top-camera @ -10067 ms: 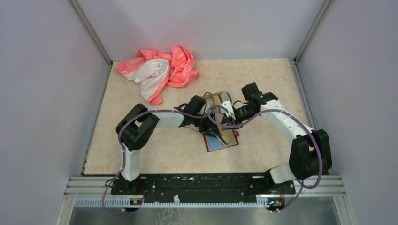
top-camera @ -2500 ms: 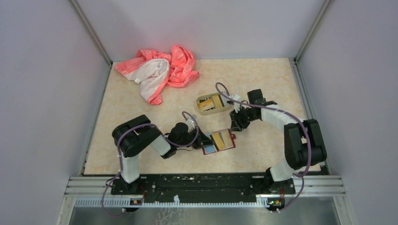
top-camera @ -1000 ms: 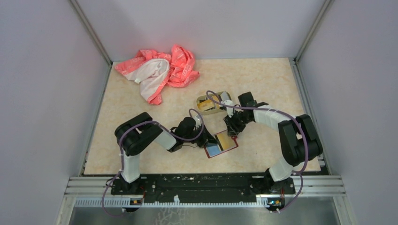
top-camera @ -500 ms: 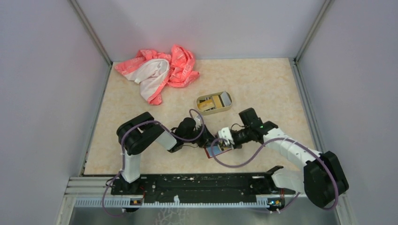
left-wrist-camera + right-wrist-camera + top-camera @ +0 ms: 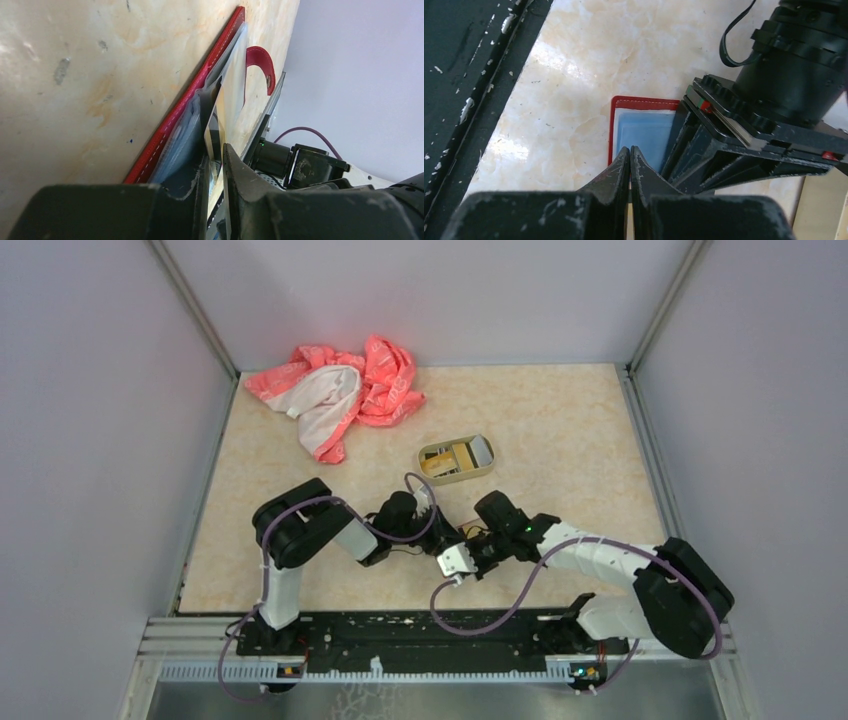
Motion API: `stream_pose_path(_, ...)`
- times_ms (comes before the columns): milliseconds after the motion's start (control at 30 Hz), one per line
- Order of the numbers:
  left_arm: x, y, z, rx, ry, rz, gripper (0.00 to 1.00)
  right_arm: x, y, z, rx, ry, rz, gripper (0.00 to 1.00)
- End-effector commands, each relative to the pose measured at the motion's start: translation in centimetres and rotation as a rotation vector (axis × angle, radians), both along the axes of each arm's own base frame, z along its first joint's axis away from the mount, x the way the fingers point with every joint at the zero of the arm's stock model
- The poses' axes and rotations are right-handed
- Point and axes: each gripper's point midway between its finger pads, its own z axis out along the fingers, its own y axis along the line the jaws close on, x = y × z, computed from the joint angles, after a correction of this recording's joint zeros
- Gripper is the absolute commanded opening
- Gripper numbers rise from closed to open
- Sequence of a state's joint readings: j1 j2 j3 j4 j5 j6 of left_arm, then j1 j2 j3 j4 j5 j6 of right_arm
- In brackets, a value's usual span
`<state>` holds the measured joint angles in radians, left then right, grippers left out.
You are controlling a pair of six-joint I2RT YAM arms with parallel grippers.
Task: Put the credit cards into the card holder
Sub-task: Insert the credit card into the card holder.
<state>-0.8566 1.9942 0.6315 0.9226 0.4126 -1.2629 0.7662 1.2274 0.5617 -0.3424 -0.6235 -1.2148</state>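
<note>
The dark-red card holder lies open on the table. It shows in the left wrist view and the right wrist view, with a blue-grey pocket facing up. The arms hide it from above. My left gripper is shut on one flap of the holder, with a yellow-gold card against that flap. My right gripper is shut, with nothing between its fingers. Its tips hover at the pocket's near edge. More credit cards lie in the tin.
A tan tin tray stands behind the grippers. A pink and white cloth lies at the back left. The black base rail runs close beside the right gripper. The holder's red snap tab sticks up.
My right gripper came down and moved to the near end of the card holder. My left gripper has closed on the holder.
</note>
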Motion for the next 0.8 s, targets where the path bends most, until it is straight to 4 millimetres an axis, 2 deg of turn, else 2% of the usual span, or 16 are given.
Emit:
stream_pose_path(0,-0.7,0.5,-2.0,0.039,0.034,-0.011,0.22,2.1,1.2,0.2,-0.028,-0.107,-0.057,0.00)
stream_pose_path(200,-0.8,0.5,-2.1,0.036,0.038,-0.017,0.23,3.5,1.3,-0.6,-0.093,-0.150,-0.135,0.00)
stream_pose_path(433,-0.7,0.6,-2.1,0.034,0.036,-0.017,0.23,3.7,0.6,-1.6,-0.158,-0.170,-0.130,0.00)
stream_pose_path(767,-0.4,1.0,-2.2,0.033,0.034,-0.011,0.26,4.4,-1.7,-1.8,-0.296,-0.179,-0.135,0.00)
